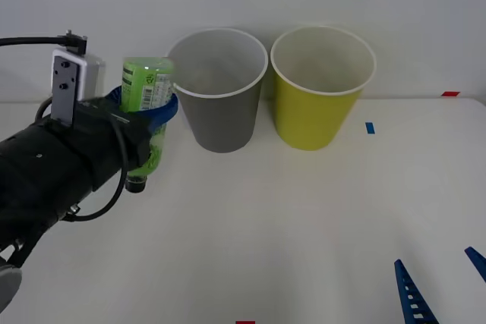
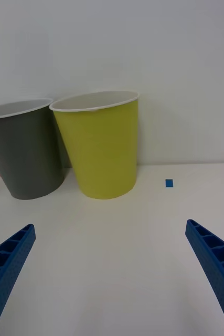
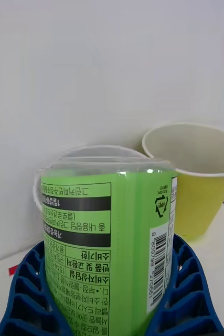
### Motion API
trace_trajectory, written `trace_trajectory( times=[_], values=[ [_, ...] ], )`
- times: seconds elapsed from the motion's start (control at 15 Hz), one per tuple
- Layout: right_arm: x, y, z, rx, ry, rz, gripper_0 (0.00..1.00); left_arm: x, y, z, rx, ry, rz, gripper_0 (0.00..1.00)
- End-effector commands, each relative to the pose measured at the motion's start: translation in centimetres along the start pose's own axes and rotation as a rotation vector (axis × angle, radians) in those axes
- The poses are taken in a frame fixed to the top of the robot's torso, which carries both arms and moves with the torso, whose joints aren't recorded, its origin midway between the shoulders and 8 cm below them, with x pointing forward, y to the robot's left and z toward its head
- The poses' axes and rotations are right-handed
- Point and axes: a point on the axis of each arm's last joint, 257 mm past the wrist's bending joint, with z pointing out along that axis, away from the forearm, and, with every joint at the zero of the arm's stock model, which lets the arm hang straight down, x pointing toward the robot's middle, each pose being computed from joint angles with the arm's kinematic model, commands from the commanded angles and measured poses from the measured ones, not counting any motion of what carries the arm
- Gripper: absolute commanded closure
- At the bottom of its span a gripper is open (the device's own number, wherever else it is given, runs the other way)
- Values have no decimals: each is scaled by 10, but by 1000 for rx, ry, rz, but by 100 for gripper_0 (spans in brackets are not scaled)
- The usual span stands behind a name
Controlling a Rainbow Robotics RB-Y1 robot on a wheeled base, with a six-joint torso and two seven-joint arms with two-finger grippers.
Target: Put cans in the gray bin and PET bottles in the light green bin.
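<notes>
Green-labelled PET bottle [image 1: 146, 111] inverted, pinched by left end effector [image 1: 148, 108] beside gray bin [image 1: 220, 123]; right end effector [image 2: 112, 273] spread.

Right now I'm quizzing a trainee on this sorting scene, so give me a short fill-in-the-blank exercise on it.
1. The left gripper is shut on the PET bottle, held with its black cap pointing ____.
2. The bin nearest the held bottle is the ____ bin.
3. The right gripper sits well above the table with its blue fingers ____.
4. The small blue tape mark lies beside the ____ bin.

Missing words: down; gray; open; light green
</notes>
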Motion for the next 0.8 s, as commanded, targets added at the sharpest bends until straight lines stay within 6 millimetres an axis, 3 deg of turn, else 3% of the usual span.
trace_trajectory(
  times=[0.07, 0.47, 0.8],
  values=[
    [0, 0, 0, 0, 0, 0, 0, -31, 16, -5, 12, -29, -60, 100],
    [0, 0, 0, 0, 0, 0, 0, -53, 38, -14, -10, 36, -21, 100],
    [0, 0, 0, 0, 0, 0, 0, -100, 22, -5, 13, -47, 8, 100]
  ],
)
